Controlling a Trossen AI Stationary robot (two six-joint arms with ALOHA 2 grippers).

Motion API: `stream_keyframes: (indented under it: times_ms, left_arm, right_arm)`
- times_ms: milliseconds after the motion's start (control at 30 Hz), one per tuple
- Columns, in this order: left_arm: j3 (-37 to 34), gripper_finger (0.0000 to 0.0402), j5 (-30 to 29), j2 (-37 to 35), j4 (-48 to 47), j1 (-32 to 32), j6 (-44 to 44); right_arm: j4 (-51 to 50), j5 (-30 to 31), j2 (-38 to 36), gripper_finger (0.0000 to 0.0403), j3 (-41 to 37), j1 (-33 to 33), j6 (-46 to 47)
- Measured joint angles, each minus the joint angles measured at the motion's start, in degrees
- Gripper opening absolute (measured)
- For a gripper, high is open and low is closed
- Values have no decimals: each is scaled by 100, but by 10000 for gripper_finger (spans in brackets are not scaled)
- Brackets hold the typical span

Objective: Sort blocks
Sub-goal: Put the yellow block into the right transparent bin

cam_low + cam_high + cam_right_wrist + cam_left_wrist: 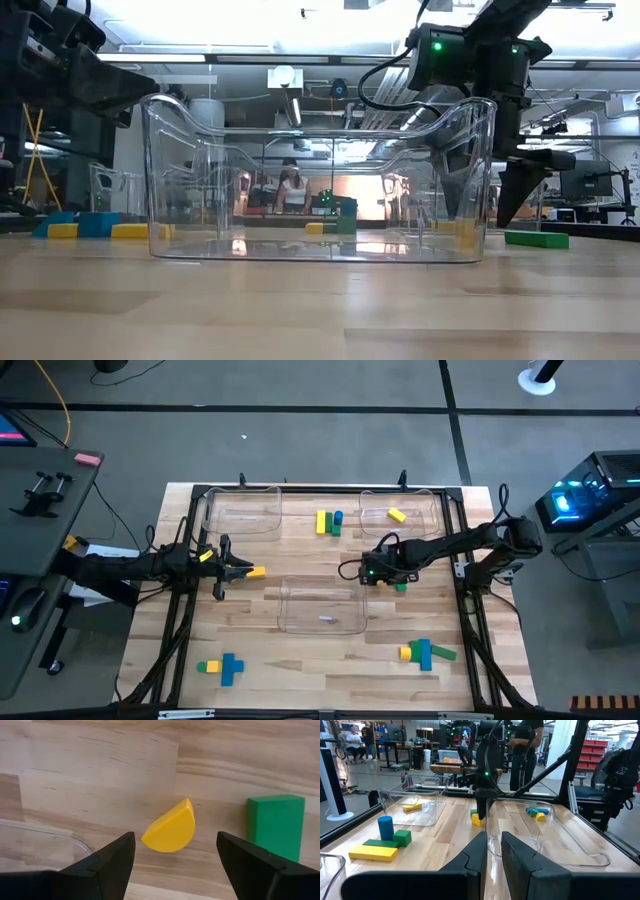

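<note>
Hovering right of centre in the high view, the right gripper (175, 851) spreads wide astride a yellow half-round block (170, 829) on the table (300, 555), ready to grasp; left gripper (493, 851) waits nearly closed, empty.

No readable text, labels, brands or numbers in any view. Blocks, clear trays and tabletop carry no markings. The lit screen at the far left edge of the high view is too small to read. Red bins in the room behind show no legible signs.
</note>
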Motion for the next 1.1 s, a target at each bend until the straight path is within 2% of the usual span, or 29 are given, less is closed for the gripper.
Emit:
stream_keyframes:
  times_ms: [333, 700, 933, 1100]
  left_arm:
    - [0, 44, 0, 0, 0, 1, 0]
    - [2, 44, 0, 0, 0, 0, 0]
    - [0, 44, 0, -1, 2, 0, 0]
    - [0, 44, 0, -2, 0, -1, 0]
  right_arm:
    - [-53, 267, 30, 270, -21, -139, 193]
    - [328, -110, 26, 231, -368, -65, 460]
    - [278, 139, 22, 229, -184, -72, -428]
    - [123, 319, -46, 229, 269, -72, -1323]
